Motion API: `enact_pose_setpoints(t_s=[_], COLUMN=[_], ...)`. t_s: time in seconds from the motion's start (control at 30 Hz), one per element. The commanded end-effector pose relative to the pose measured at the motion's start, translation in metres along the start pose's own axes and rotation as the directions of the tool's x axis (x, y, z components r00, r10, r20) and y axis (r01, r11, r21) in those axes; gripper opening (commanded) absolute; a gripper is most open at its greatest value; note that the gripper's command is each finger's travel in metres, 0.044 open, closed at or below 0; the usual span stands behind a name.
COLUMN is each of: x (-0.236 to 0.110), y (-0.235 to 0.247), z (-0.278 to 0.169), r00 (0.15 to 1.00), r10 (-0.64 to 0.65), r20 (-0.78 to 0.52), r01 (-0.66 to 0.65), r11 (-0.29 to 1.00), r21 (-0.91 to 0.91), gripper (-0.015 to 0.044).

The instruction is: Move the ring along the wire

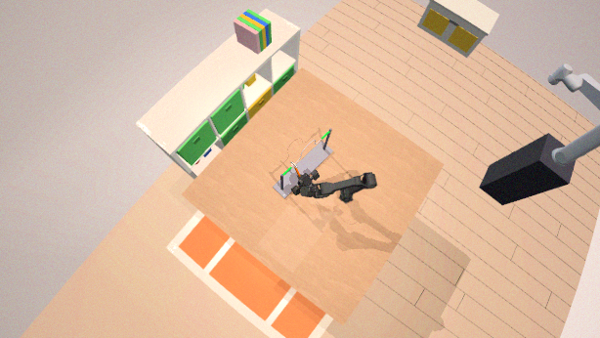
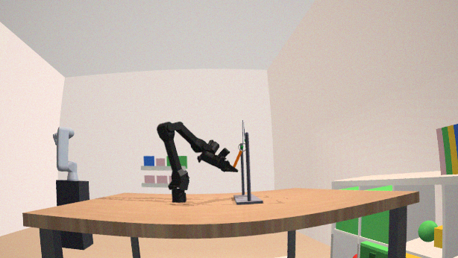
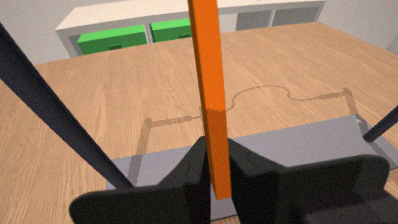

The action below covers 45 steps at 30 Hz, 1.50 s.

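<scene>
My gripper [image 1: 298, 178] [image 2: 232, 168] [image 3: 211, 141] is shut on the lower end of the orange handle [image 1: 296, 172] [image 2: 237, 159] [image 3: 210, 75]. The handle slants up toward the ring [image 2: 240, 150], which sits by the green part of the wire at the near post [image 1: 283, 179] [image 3: 45, 115]. In the wrist view the ring is out of frame above. The other post [image 1: 328, 138] [image 3: 382, 128], with its own green part [image 1: 323, 133], stands at the far end of the grey base plate [image 1: 318, 155] [image 2: 248, 201] [image 3: 300, 142]. The thin grey wire [image 1: 308, 143] arcs between the posts.
A white shelf unit [image 1: 215, 78] [image 3: 150, 20] with green and yellow bins stands along the table's far-left edge. The wooden table [image 1: 371, 147] [image 2: 224, 214] carries the arm's base [image 1: 348, 195] [image 2: 179, 194]. A second, white robot [image 2: 64, 153] stands on a black box off the table.
</scene>
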<state>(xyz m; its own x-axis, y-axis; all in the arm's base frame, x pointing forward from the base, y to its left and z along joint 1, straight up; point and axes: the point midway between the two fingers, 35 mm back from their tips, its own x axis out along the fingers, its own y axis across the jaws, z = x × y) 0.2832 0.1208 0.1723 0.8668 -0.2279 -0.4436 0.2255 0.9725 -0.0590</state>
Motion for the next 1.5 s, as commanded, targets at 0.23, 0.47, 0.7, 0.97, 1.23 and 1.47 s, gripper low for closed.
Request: enact_pose_setpoints(t_s=[0.23, 0.47, 0.7, 0.97, 1.23, 1.47], x=[-0.003, -0.004, -0.004, -0.006, -0.007, -0.004], y=[0.014, 0.021, 0.028, 0.036, 0.043, 0.044], z=[0.004, 0.004, 0.004, 0.004, 0.004, -0.001], r00=[1.0, 1.0, 1.0, 1.0, 1.0, 1.0], r10=[0.01, 0.01, 0.01, 0.009, 0.009, 0.009], r20=[0.005, 0.006, 0.007, 0.009, 0.01, 0.01], r01=[-0.01, -0.011, -0.01, -0.01, -0.009, -0.009], r11=[1.0, 0.999, 0.999, 0.999, 0.999, 0.999], r21=[0.028, 0.03, 0.031, 0.032, 0.032, 0.032], gripper=[-0.015, -0.015, -0.015, -0.015, -0.015, -0.015])
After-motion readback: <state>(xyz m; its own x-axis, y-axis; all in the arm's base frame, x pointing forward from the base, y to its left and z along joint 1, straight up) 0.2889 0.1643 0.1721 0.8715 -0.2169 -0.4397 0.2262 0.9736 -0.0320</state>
